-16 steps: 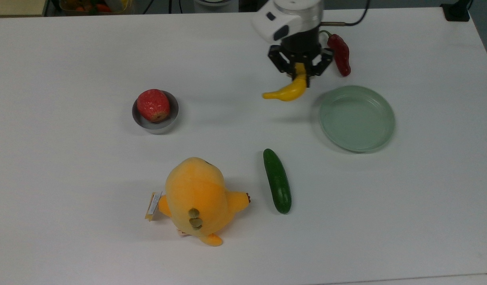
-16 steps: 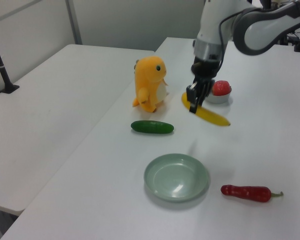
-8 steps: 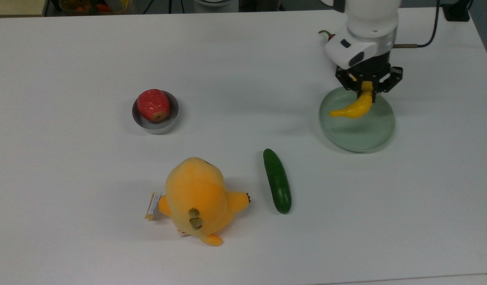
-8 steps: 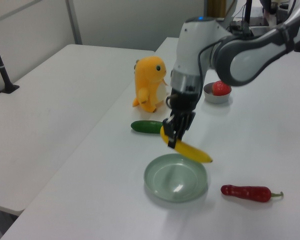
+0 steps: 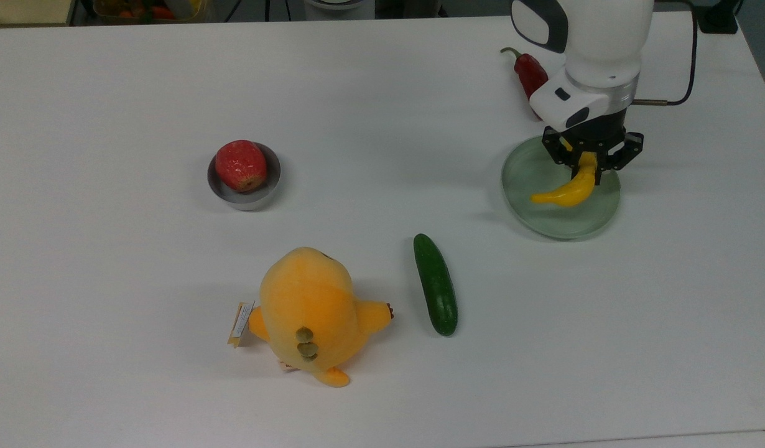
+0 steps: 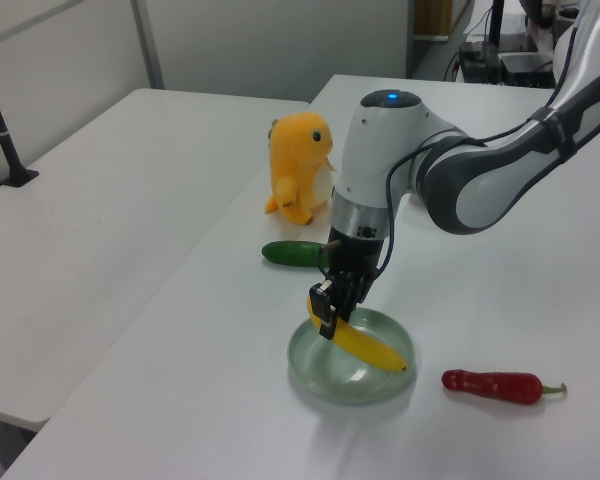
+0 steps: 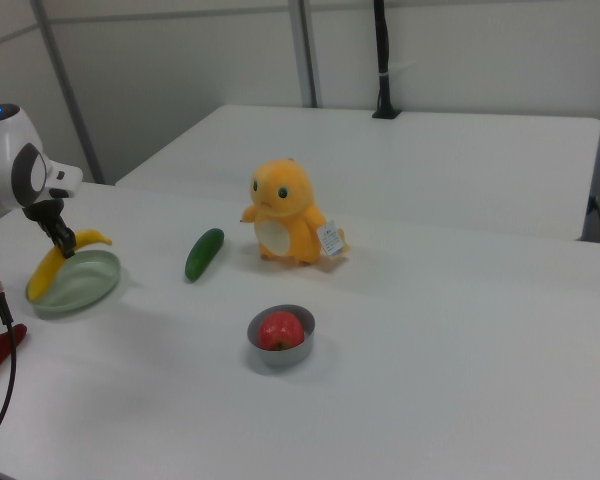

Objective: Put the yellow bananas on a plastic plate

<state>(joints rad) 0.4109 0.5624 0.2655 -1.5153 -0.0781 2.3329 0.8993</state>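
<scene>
The jaws are closed on the yellow banana (image 5: 568,190) near its middle, so the gripper (image 5: 589,163) holds it from above. The banana hangs tilted over the pale green plastic plate (image 5: 527,205); in the left view its lower end (image 6: 398,364) is down inside the plate near the rim, but I cannot tell if it touches the plate. In the top view one tip of the banana points to the top view's left, and the white arm (image 5: 597,43) stands above the plate's upper edge.

Just beyond the plate, behind the arm in the top view, a red chili pepper (image 5: 527,70) lies on the white table (image 5: 140,81). A dark green cucumber (image 5: 436,284) lies well apart from the plate, to the top view's lower left of it. Beside the cucumber stands an orange-yellow plush toy (image 5: 311,311). Farther to the top view's left, a small grey metal bowl (image 5: 254,197) holds a red strawberry-like fruit (image 5: 240,164).
</scene>
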